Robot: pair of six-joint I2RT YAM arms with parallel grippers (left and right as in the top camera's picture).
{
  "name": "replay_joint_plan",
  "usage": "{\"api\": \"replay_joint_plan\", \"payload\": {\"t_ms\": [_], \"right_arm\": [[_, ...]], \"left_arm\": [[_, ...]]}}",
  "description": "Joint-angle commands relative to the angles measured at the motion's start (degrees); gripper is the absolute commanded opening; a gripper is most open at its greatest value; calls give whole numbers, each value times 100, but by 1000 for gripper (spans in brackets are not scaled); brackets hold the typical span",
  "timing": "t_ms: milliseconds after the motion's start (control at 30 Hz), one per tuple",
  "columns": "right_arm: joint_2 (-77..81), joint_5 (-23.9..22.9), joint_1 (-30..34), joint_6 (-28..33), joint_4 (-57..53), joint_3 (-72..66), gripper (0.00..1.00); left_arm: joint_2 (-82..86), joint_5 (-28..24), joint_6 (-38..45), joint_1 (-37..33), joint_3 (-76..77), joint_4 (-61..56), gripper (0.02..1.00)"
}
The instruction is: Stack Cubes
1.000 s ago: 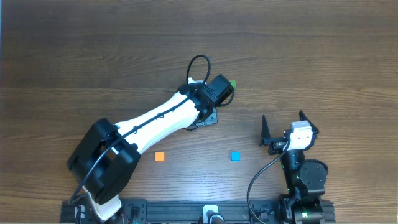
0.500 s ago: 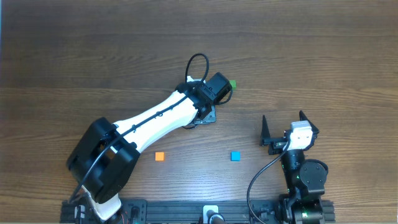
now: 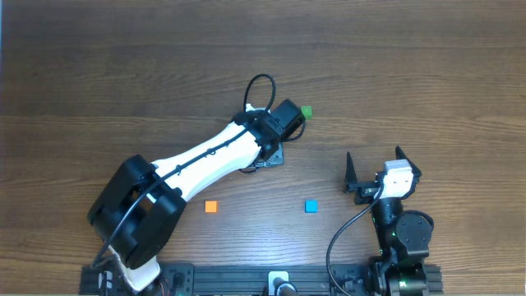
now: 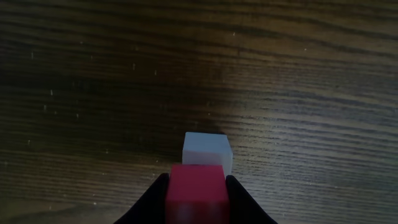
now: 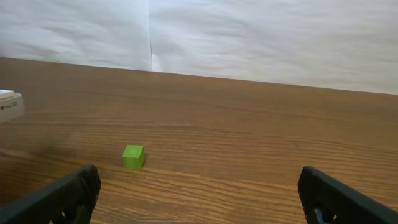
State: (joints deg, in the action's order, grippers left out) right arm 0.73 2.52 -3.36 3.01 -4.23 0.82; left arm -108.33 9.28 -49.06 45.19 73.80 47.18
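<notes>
Left gripper (image 4: 196,194) was clamped on the red cube (image 4: 196,183), with the white cube (image 4: 207,149) on the table just beyond it; whether they touched, I couldn't tell. In the last second the gripper had edged aside, baring more of the green cube (image 3: 306,111). That looked like lining up for the stack. From above, the arm covered red and white. Right gripper (image 3: 373,156) sat wide open, empty.

Bright, even light overhead; left wrist view dim, shadow across the table (image 4: 93,93)
</notes>
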Motion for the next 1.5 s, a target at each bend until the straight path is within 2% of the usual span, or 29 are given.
{"api": "replay_joint_plan", "payload": {"t_ms": [33,1367,1500], "right_arm": [[-39,63,42,-13,15,-52,993],[-39,63,42,-13,17,-52,993],[-39,63,42,-13,17,-52,993]], "left_arm": [[-46,22,85,-35,-39,-76,40],[-155,22,85,-94,-42,-223,40],[-157,20,85,-94,-42,-223,88]]}}
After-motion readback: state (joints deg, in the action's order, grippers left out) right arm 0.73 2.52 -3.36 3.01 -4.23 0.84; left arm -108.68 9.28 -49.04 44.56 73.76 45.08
